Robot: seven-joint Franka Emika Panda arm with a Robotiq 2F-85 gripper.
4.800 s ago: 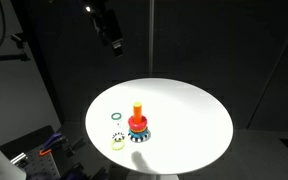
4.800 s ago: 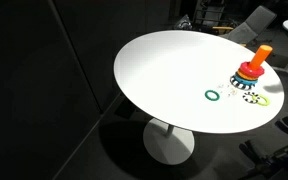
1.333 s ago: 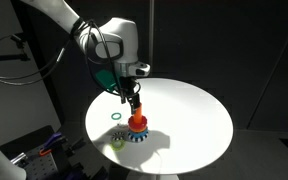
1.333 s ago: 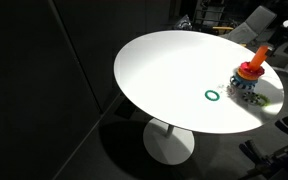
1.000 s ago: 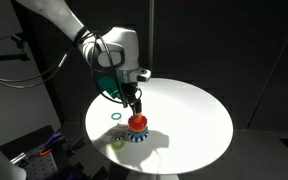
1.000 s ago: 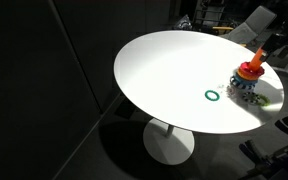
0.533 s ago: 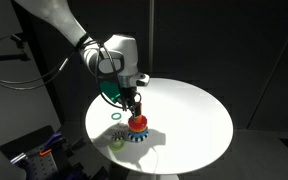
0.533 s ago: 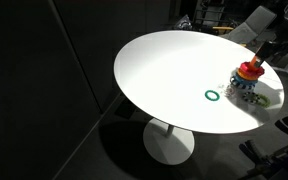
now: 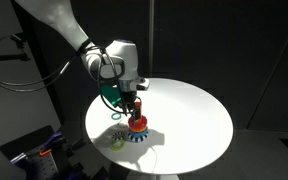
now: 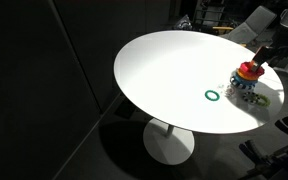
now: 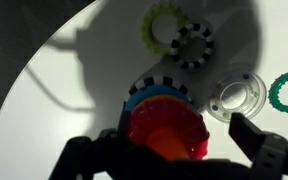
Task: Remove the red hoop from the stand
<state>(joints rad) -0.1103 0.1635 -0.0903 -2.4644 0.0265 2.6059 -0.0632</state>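
The red hoop (image 9: 137,124) sits on the stand (image 9: 137,136), near the table's edge; both show in both exterior views, with the hoop (image 10: 248,71) above the toothed base (image 10: 246,86). In the wrist view the red hoop (image 11: 166,125) fills the lower middle around the orange peg, above the blue rim (image 11: 152,93). My gripper (image 9: 135,112) is directly over the stand and low on the peg. Its fingers (image 11: 169,150) are open, one on each side of the hoop and not touching it.
A thin green ring (image 10: 213,96) and a pale yellow ring (image 9: 118,143) lie on the white round table (image 9: 189,110) beside the stand. The wrist view also shows a black-and-white toothed ring (image 11: 194,45) and a clear ring (image 11: 234,97).
My gripper has moved down over the peg, from above the stand to level with the red hoop. The hoop and rings have not moved.
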